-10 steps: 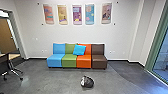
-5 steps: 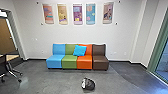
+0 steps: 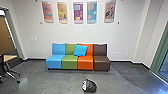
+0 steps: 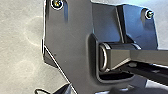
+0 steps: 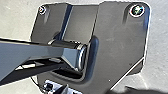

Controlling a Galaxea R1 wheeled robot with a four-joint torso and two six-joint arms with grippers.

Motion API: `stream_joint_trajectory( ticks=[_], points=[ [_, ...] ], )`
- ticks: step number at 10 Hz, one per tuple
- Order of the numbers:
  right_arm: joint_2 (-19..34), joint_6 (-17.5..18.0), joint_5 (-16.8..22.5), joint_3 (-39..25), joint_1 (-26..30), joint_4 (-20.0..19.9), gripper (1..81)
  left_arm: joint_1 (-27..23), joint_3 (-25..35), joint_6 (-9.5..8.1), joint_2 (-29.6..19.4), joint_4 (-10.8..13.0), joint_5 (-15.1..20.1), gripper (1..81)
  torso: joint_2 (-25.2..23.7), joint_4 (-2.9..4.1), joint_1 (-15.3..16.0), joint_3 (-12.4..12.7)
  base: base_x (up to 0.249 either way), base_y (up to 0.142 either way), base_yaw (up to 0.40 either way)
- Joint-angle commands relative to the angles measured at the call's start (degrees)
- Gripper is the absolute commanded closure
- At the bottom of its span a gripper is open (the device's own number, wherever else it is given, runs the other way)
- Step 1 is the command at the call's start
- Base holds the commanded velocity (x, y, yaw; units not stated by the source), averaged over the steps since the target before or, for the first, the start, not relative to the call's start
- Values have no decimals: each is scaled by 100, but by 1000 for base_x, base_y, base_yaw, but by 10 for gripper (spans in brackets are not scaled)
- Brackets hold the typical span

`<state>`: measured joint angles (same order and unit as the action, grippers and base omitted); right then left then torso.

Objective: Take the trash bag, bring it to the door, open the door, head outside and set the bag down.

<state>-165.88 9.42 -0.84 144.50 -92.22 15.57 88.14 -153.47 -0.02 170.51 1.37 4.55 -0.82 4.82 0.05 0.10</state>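
I am risking bumping the trash bag (image 3: 90,86) by overshooting; whether either end effector is open, I cannot tell.

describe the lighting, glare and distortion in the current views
Head view: bluish light on the floor near the glass, paler sheen farther left, and the leftmost wall panel leans, probably wide-angle distortion; left wrist view: bluish sheen on part of the robot's plate; right wrist view: brightly lit, pale floor around the dark plate
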Motion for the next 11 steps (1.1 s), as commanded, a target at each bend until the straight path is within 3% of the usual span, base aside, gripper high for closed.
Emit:
stream_joint_trajectory(
  ticks=[1,11],
  points=[
    [61,-11,295,-37,252,52,10,-283,10,11,-17,-22,345,10,-2,0,0,2,136,0,0],
    [17,51,295,-63,252,-54,10,-266,10,11,-17,-31,345,10,-2,0,-5,0,136,0,0]
  ],
)
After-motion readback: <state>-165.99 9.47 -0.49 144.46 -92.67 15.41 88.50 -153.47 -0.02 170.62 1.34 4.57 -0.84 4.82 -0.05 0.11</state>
